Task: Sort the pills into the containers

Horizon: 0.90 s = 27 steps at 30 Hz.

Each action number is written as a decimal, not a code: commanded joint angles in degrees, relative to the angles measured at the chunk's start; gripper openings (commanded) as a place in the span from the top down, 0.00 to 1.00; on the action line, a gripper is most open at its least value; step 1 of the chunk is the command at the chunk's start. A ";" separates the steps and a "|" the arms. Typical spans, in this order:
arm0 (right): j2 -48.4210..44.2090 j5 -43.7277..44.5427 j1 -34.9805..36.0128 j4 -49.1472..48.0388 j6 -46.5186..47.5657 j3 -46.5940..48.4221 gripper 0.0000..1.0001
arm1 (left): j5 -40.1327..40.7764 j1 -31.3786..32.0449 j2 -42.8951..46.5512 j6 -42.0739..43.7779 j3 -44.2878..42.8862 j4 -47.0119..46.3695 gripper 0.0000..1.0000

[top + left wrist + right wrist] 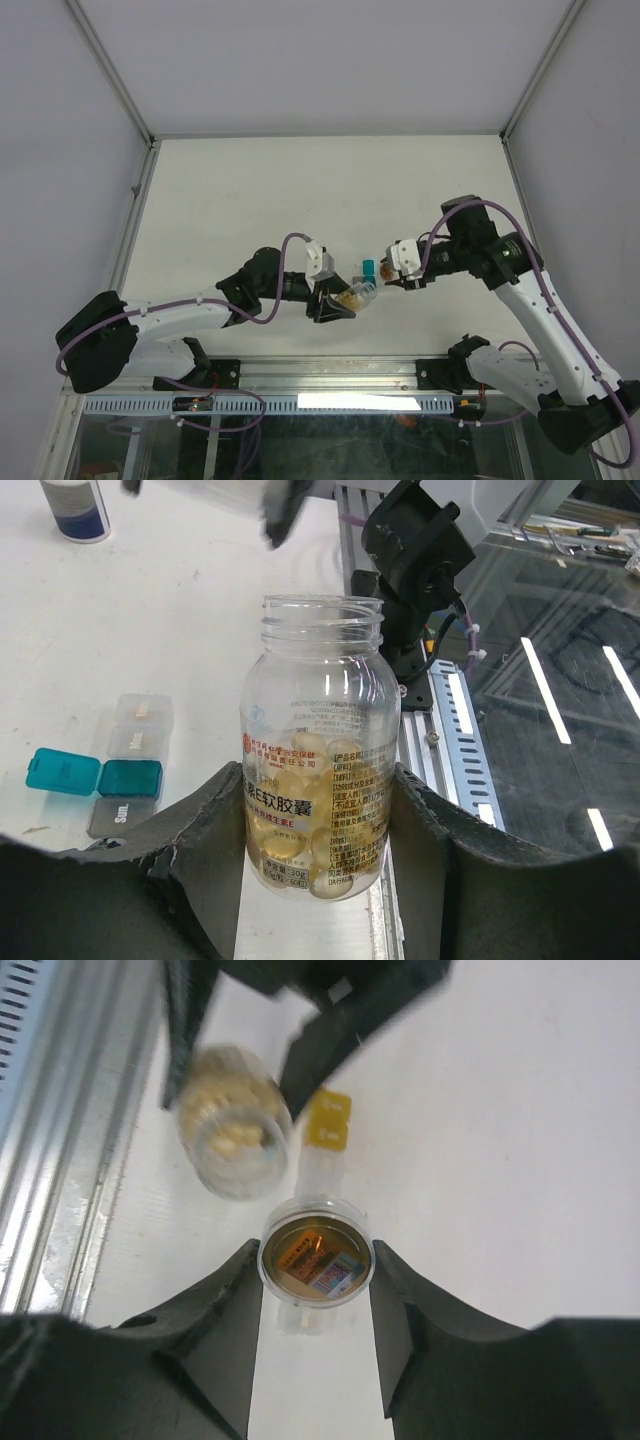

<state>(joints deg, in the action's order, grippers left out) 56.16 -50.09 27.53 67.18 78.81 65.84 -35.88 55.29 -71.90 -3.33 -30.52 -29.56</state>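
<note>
Your left jaws are clamped on the body of the uncapped softgel bottle (318, 780), with yellow capsules (300, 825) piled in its lower half. Just beyond, your right jaws pinch its clear cap (315, 1260) above the strip of pill boxes (135, 742) on the counter (300, 190). Opening looks done, so pouring is next. Tip the mouth over the open teal box (130, 778), which lies beside the bottle, not under it. The yellow box (328, 1120) ends the strip.
</note>
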 commanded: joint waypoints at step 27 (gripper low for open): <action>26.33 33.17 -34.61 -41.82 -52.64 -17.28 0.48 | 4.35 0.24 11.02 -7.07 2.69 -3.38 1.00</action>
<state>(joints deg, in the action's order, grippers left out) 79.94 -17.54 -6.98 27.94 26.63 45.08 -31.48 55.29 -61.39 -9.43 -25.34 -30.44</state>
